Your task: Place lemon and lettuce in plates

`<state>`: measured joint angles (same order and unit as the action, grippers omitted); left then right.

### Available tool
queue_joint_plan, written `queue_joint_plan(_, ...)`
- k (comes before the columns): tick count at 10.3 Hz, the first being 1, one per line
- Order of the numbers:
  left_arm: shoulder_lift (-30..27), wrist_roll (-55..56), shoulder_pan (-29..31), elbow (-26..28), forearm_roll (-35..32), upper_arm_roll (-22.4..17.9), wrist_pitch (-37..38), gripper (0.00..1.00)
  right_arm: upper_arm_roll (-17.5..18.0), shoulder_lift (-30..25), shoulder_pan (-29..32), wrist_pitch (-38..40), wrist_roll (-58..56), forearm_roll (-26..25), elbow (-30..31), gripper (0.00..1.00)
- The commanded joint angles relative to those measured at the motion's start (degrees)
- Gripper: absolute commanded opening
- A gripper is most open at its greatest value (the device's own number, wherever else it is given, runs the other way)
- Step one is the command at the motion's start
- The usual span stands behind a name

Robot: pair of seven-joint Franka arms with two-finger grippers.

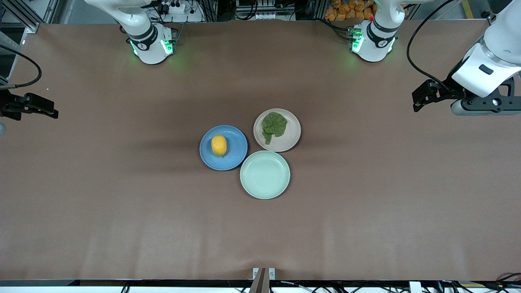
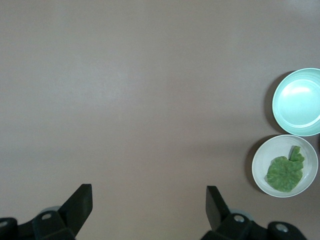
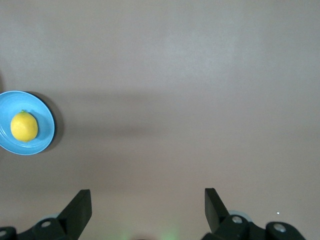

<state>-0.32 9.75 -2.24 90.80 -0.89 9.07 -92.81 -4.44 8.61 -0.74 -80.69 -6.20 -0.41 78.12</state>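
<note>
Both plates (image 1: 223, 160) well apart from hands (image 1: 423, 97).

In the front view we see the right gripper (image 1: 38, 109) cut off by the picture's edge at the right arm's end of the table, most of its arm out of frame. In the left wrist view the mint-green plate (image 2: 298, 102) is clipped at the picture's edge. In the right wrist view the blue plate (image 3: 26, 123) loses part of its rim the same way.
</note>
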Motion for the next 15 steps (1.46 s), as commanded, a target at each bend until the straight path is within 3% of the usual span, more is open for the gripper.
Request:
queue_joint_plan(1, 0.41, -0.35, -0.22, -1.24, -1.13, 0.51, 0.96, 1.0, -0.57, -4.82, -0.32, -4.89, 1.01, 0.4, 7.11, 1.0)
queue_joint_plan(9, 0.41, -0.35, -0.13, -1.24, -1.13, 0.78, 0.61, 1.0, -0.66, -7.9, -1.11, -9.05, 1.19, 0.76, 12.58, 1.0)
queue_joint_plan(15, 0.58, -0.35, -0.13, -1.24, -1.22, 0.69, 0.52, 1.0, -0.83, -7.3, -2.08, -5.88, 3.47, 0.58, 11.09, 1.0)
